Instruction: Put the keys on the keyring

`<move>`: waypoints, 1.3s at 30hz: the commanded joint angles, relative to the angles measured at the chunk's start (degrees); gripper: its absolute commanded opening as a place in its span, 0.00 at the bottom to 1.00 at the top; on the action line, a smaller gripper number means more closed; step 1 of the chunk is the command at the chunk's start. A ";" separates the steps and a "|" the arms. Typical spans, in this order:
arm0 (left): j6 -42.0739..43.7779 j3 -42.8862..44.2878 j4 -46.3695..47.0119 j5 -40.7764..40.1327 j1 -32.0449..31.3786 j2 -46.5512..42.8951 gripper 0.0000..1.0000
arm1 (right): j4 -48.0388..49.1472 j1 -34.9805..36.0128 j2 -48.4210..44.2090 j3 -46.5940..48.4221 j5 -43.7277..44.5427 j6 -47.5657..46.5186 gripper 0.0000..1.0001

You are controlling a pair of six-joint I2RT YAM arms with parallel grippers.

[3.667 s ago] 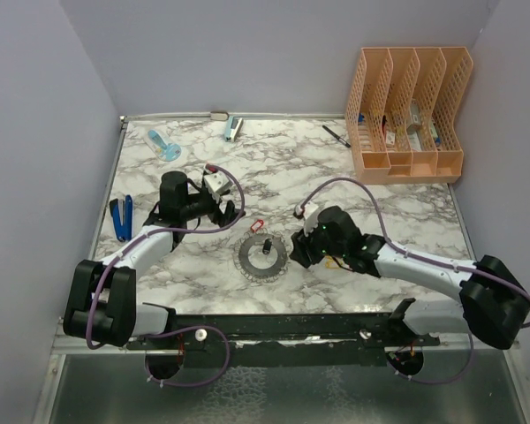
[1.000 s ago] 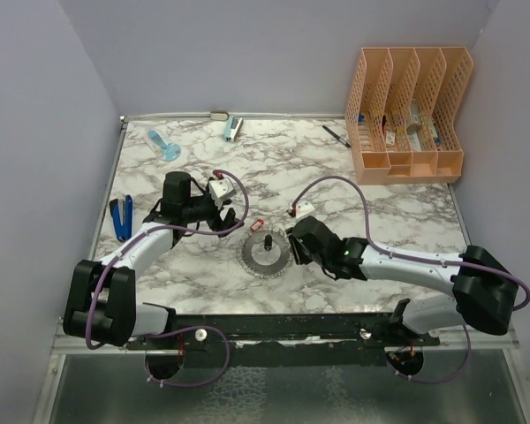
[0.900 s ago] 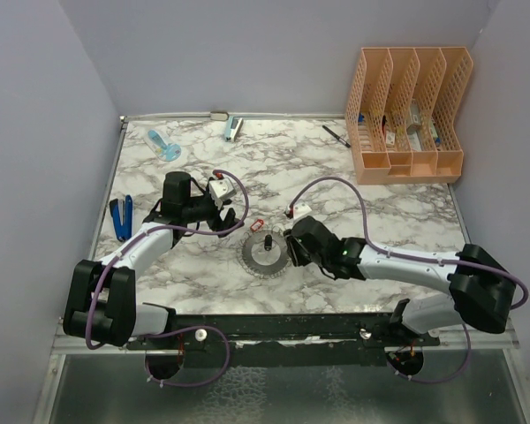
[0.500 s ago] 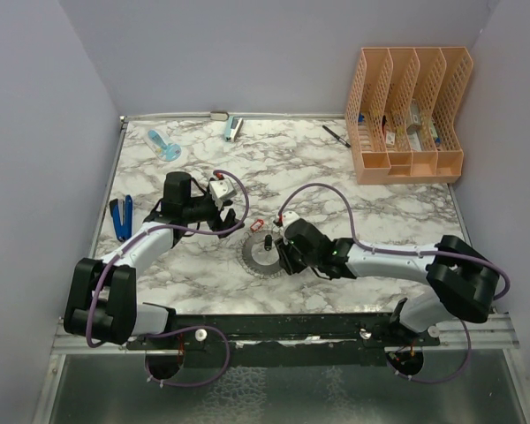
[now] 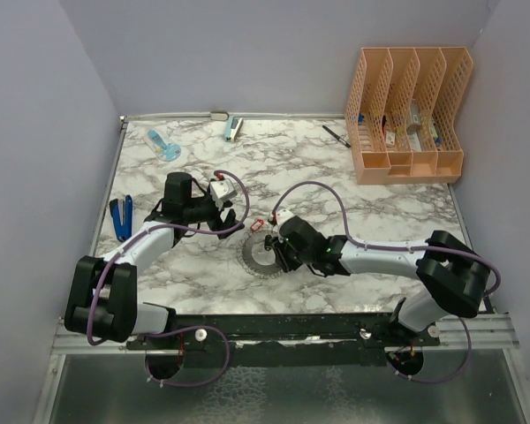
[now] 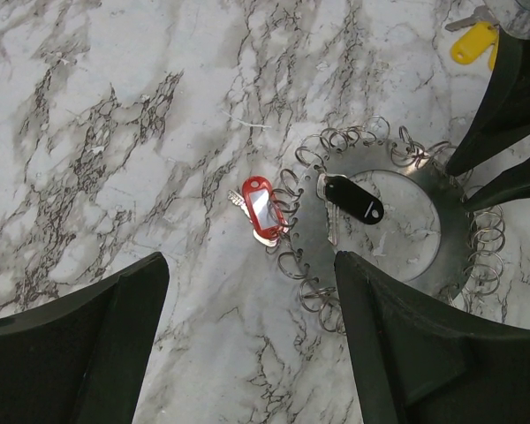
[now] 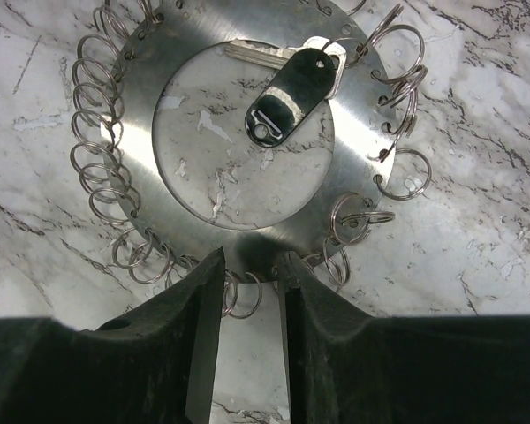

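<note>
— Where's the keyring [image 7: 132, 97]?
— Flat on the table [image 5: 424, 212], mid-width, toward the near edge. A black-tagged key [image 7: 290, 93] lies across its hole and a red-tagged key [image 6: 262, 210] just outside.
— The tools?
— The left tool [image 6: 250, 283] gapes wide, empty. The right tool [image 7: 250, 265] is barely parted at the rim; I can't tell if it grips.

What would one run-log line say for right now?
left fingers open near red-tagged key | right fingers narrowly apart at keyring rim

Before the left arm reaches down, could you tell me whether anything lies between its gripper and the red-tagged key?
Nothing visible does: only bare marble separates the open left gripper from the red-tagged key, lying beside the keyring.
</note>
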 commanded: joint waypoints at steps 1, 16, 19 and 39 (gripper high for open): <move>0.96 1.47 -0.87 2.12 -0.27 0.47 0.79 | 1.19 -0.28 -0.25 1.76 2.07 -0.89 0.32; 1.06 1.74 -1.43 2.26 -0.31 0.91 0.79 | 0.03 -2.09 -1.36 -1.37 1.85 -0.17 0.33; 1.06 1.82 -1.45 2.20 -0.30 0.97 0.79 | -0.17 -2.20 -1.47 -1.63 1.59 -0.23 0.33; 1.23 2.08 -1.97 3.48 -0.31 1.56 0.79 | -0.60 -2.22 -8.38 -4.17 -0.63 0.04 0.29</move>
